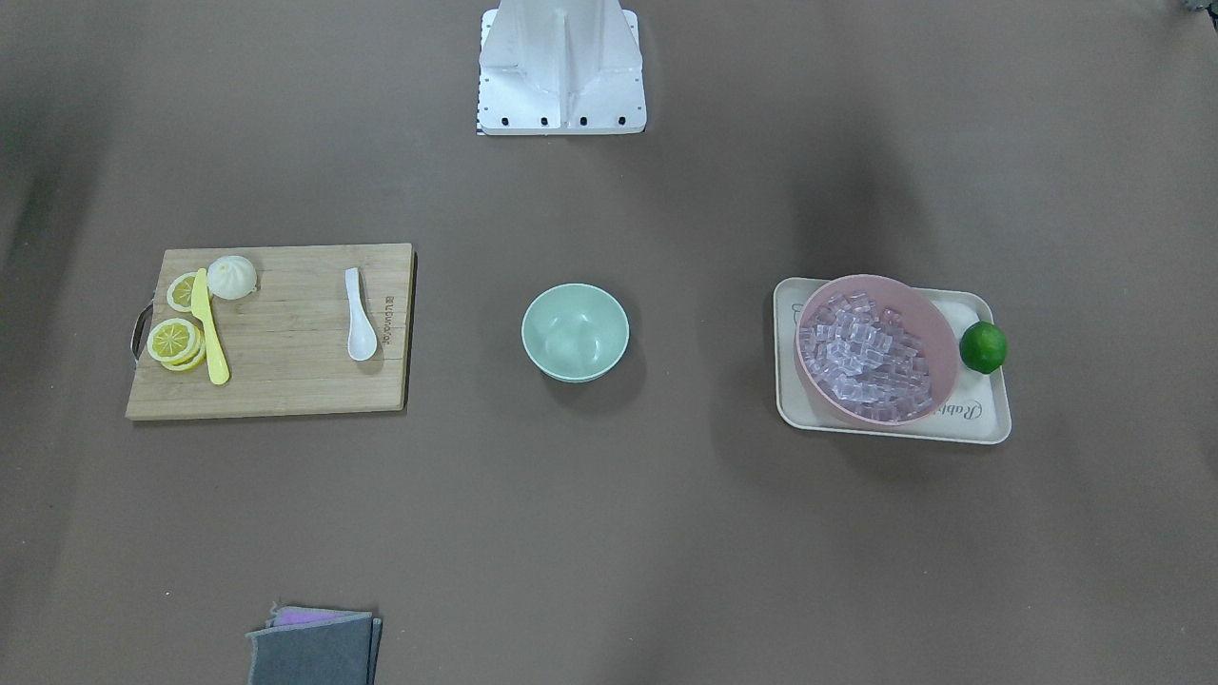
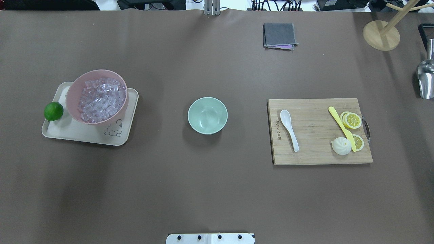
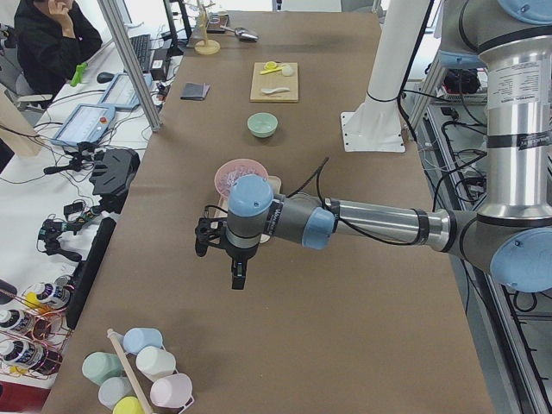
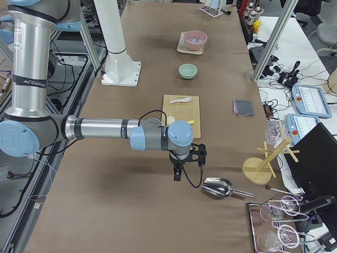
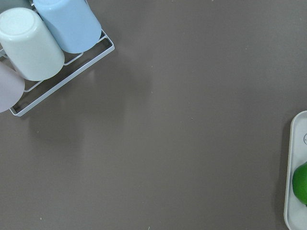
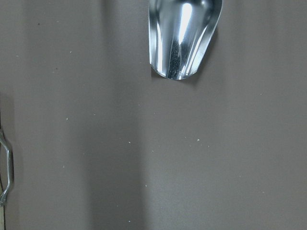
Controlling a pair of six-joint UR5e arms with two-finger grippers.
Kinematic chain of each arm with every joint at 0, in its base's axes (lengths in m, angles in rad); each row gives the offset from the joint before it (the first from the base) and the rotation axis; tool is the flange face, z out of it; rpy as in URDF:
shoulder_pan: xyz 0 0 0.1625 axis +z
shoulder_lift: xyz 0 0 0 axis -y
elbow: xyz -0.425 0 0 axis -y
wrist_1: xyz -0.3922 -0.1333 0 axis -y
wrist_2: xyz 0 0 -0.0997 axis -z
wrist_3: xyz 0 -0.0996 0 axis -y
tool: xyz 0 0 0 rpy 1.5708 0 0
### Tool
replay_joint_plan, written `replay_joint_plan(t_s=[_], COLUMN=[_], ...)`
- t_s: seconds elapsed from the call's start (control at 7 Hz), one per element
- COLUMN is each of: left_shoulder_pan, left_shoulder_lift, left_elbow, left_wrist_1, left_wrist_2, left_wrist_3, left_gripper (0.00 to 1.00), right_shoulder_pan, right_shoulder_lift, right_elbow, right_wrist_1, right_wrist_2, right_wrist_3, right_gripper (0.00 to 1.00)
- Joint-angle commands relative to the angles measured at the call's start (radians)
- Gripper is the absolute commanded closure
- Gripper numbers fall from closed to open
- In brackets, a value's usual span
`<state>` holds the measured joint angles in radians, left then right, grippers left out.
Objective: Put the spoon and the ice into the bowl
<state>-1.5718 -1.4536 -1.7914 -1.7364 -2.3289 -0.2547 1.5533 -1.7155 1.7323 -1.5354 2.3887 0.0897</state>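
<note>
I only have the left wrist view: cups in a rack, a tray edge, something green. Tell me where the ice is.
Observer: The ice fills a pink bowl that stands on that tray. The green thing beside it is a lime.
Operator: Now say where it goes.
Observer: The mint bowl sits empty at mid-table, between the tray and a cutting board.
Operator: Locate the utensil too.
Observer: The spoon lies on the cutting board, at the end nearest the mint bowl and apart from the yellow knife.
</note>
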Motion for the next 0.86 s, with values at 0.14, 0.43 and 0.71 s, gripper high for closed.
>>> replay_joint_plan(t_s=[0.14,0.43,0.71], left_shoulder_pan=[0.003,0.001,0.001], left_shoulder_lift=[0.002,0.009,0.01], left_elbow=[0.0,-0.002,0.003], left_wrist_1=[0.004,0.003,0.003], left_wrist_2=[0.0,0.0,-0.001], left_wrist_3=[0.0,0.0,0.0], left_gripper=[0.02,0.02,0.02], right_shoulder_pan=[-0.001,-0.001,-0.002], right_shoulder_lift=[-0.001,-0.001,-0.001], right_elbow=[0.001,0.0,0.0], right_wrist_1=[0.001,0.001,0.001], right_wrist_2=[0.0,0.0,0.001], right_wrist_3=[0.002,0.004,0.004], right_gripper=[0.0,0.0,0.0])
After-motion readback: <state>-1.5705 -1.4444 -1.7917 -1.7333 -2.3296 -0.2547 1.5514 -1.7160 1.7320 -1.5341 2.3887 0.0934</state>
